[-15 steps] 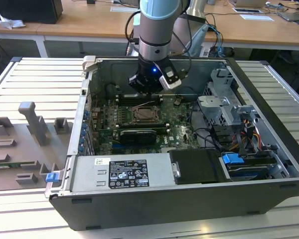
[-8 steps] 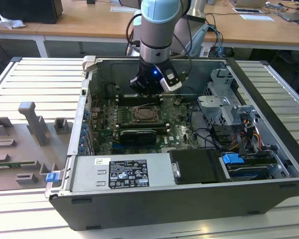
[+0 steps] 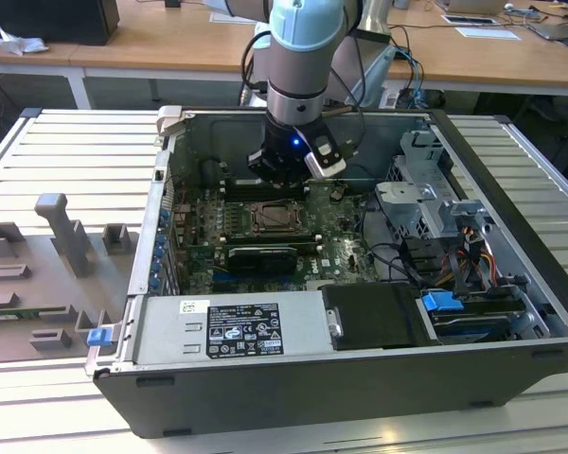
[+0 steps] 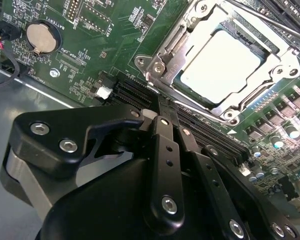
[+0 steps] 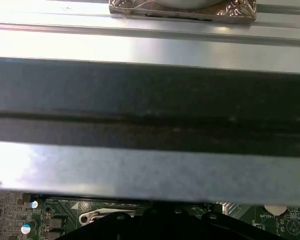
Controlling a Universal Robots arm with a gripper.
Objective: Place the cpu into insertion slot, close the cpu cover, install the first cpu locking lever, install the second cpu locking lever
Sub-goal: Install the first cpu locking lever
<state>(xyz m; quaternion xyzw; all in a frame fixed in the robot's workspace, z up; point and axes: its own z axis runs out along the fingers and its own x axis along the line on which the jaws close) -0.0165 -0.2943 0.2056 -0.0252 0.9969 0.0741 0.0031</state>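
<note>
In the second wrist view the cpu [image 4: 220, 65] lies flat in the insertion slot [image 4: 231, 118], its pale top showing through the window of the silver cpu cover [image 4: 166, 59], which lies down over it. A thin lever rod [image 4: 270, 22] runs along the socket's far side. My gripper [image 4: 159, 102] hovers beside the socket over the black memory slots, fingers together and holding nothing. In the exterior view the gripper [image 3: 282, 180] hangs just behind the socket [image 3: 276, 218] inside the open computer case.
The case walls [image 3: 161, 218] ring the green board. A power supply [image 3: 227, 326] sits in front, a drive cage [image 3: 426, 203] and cables on the exterior view's right, grey fixtures [image 3: 66, 236] on its left. A coin battery [image 4: 40, 37] and memory slots [image 4: 205, 130] lie near the gripper.
</note>
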